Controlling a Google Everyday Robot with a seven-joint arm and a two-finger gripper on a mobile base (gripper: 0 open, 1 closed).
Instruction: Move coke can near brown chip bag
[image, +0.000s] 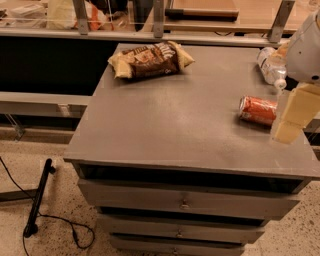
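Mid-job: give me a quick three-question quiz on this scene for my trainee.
1. True or false: the can stands upright.
2. Which lies nearest the end effector: A) bag, B) can, C) bottle?
3. Fill in: the bag lies at the cabinet top's far-____ corner.
Key: 1 false, it lies on its side. 2 B; the end effector hangs just right of the can. 3 left.

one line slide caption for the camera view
The gripper beside the coke can, which lies on its side at the right of the cabinet top; brown chip bag at back left.
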